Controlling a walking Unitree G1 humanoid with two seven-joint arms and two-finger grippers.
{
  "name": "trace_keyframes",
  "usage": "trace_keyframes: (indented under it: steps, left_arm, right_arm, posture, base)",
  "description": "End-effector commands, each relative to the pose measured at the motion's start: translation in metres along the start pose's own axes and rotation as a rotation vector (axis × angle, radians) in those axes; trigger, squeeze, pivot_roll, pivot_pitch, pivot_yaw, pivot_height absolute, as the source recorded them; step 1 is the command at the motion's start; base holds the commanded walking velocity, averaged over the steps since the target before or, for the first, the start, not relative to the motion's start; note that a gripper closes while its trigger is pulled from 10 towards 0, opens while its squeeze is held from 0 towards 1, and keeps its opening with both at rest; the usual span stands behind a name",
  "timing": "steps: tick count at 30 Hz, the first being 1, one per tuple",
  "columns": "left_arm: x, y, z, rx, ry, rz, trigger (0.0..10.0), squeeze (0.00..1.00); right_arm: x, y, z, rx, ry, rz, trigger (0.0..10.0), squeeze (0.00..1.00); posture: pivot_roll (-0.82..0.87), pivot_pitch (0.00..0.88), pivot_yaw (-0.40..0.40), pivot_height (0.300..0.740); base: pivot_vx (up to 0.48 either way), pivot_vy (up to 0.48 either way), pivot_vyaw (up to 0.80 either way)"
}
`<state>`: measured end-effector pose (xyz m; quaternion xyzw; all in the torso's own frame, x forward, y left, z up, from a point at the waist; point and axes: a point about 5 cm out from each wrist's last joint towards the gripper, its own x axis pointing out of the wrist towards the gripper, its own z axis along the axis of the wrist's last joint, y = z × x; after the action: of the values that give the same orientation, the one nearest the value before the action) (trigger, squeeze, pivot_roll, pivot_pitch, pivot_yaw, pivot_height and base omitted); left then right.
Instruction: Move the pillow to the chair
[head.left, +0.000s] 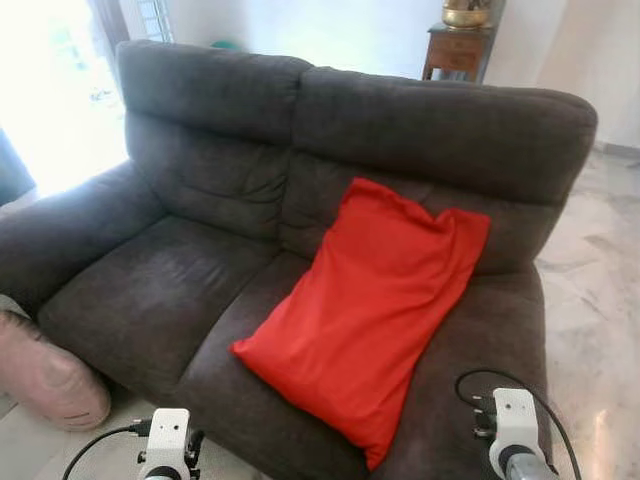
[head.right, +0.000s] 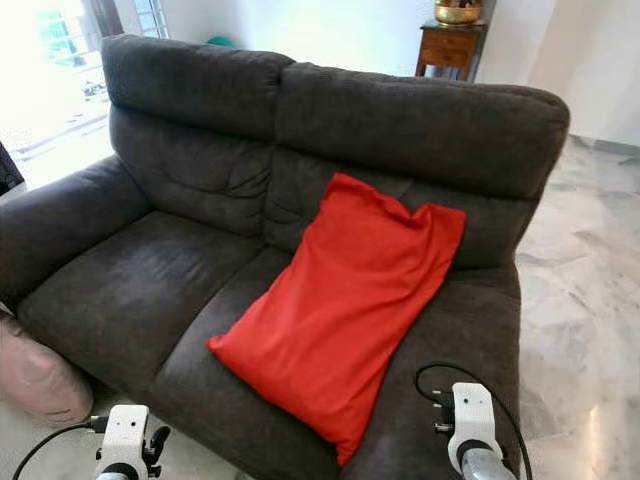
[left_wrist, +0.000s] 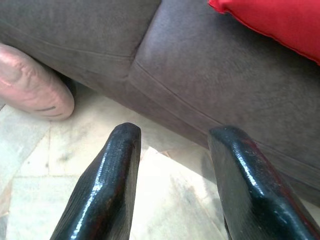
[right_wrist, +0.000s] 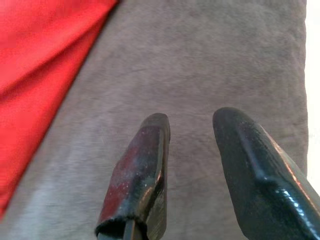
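**Red pillow rests on sofa as robot's open grippers move at the front edge**

The left gripper (left_wrist: 172, 185) moves with its two glossy black fingers spread well apart, holding nothing, over pale marbled floor tiles (left_wrist: 165, 200) just in front of the sofa's front edge. The right gripper (right_wrist: 192, 170) is likewise parted, though more narrowly, its fingers empty and moving above the seat cushion near the sofa's right front corner, the pillow's red edge beside it. The red pillow (head.left: 370, 315), a smooth, flat, roughly rectangular cushion, lies slanted on the right seat of the sofa (head.left: 200, 260), its top corners leaning against the backrest and its lower corner reaching toward the front edge. The two-seat sofa is dark grey-brown with a soft, suede-like nap and a rounded, padded arm on the left. A pink, rounded cushion-like object (head.left: 45, 375) sits on the floor touching the sofa's left front corner. A wooden side table (head.left: 458, 50) stands behind the backrest.
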<state>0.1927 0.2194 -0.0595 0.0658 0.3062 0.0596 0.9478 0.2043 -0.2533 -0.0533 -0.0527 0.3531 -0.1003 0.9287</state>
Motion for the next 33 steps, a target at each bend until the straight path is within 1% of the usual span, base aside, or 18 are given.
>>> trace_keyframes:
  steps: [1,14,17,33]
  left_arm:
    - [-0.0005,0.0022,-0.0022,-0.006,0.009,0.011,10.0,0.00]
    - [-0.0008,0.0012,-0.0037,-0.009,0.014,0.010,10.0,0.00]
    - [-0.0010,0.0004,-0.0046,-0.011,0.018,0.010,10.0,0.00]
    - [-0.0010,0.0016,-0.0068,-0.012,0.036,0.009,10.0,0.00]
  right_arm:
    - [0.0004,0.0009,0.0010,0.001,-0.001,0.005,10.0,0.00]
    - [0.0013,0.0016,0.0031,-0.002,-0.004,0.009,10.0,0.00]
    - [0.0017,0.0043,0.0045,-0.006,-0.010,0.018,10.0,0.00]
    - [0.0026,0.0072,0.0069,0.003,-0.017,0.025,10.0,0.00]
  posture:
    - [0.03,0.000,0.018,0.740]
    - [0.04,0.000,0.014,0.740]
    - [0.03,0.000,0.013,0.740]
    - [0.04,0.000,0.013,0.740]
  base:
    - [0.000,0.285,0.00]
    - [0.000,0.282,0.00]
    - [0.000,0.280,0.00]
    - [0.000,0.278,0.00]
